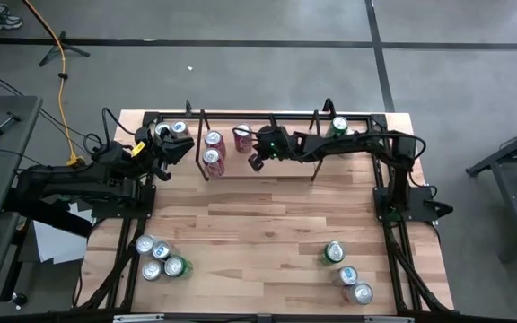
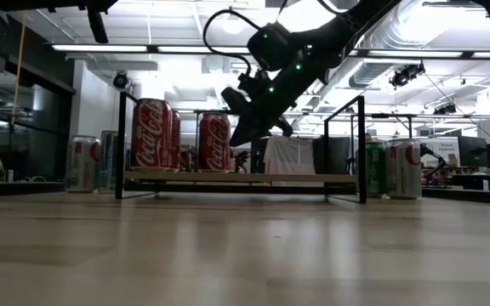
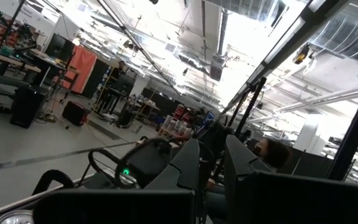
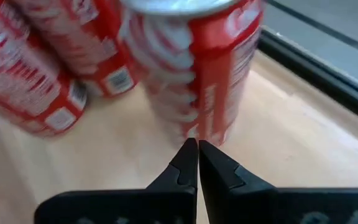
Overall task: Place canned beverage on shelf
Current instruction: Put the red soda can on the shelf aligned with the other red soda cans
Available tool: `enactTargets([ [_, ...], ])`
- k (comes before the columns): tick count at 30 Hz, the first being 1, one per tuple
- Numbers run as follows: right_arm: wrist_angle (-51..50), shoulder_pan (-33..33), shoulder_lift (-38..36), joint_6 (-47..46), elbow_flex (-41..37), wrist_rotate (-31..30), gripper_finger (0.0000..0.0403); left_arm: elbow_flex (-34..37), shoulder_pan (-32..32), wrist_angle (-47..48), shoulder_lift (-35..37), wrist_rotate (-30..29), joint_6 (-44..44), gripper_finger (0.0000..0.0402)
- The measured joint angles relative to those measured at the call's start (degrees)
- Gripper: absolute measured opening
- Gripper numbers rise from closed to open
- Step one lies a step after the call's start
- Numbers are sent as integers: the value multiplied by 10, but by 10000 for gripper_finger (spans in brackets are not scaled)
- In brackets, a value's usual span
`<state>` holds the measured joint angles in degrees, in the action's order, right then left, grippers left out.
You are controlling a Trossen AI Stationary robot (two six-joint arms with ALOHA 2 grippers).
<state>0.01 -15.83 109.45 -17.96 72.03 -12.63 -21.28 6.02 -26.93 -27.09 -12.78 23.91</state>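
We are judging the red cans (image 1: 214,151) standing on the shelf (image 1: 285,172) as rigid, smooth, slippery and best gripped mid-body; our right gripper (image 4: 197,152) is hovering just beside the nearest red can, fingers pressed together and empty, while our left gripper (image 1: 183,146) is waiting, pressed together, at the shelf's left end

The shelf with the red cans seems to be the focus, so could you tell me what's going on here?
Three red cans stand on the shelf at the table's back edge. The right gripper hangs shut and empty beside them, its tips near one can. The left gripper sits shut at the back left corner. More cans wait at the table's front.
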Motion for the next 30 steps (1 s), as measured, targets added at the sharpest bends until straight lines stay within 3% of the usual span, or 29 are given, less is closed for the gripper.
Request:
enactTargets([
  [13,93,-15,14,-2,10,6,0,0,0,0,0,-5,0,0],
  [22,22,-14,85,13,148,24,0,0,0,-3,0,-5,5,0],
  [30,-104,-18,76,74,196,36,0,0,0,-3,0,-5,4,0],
])
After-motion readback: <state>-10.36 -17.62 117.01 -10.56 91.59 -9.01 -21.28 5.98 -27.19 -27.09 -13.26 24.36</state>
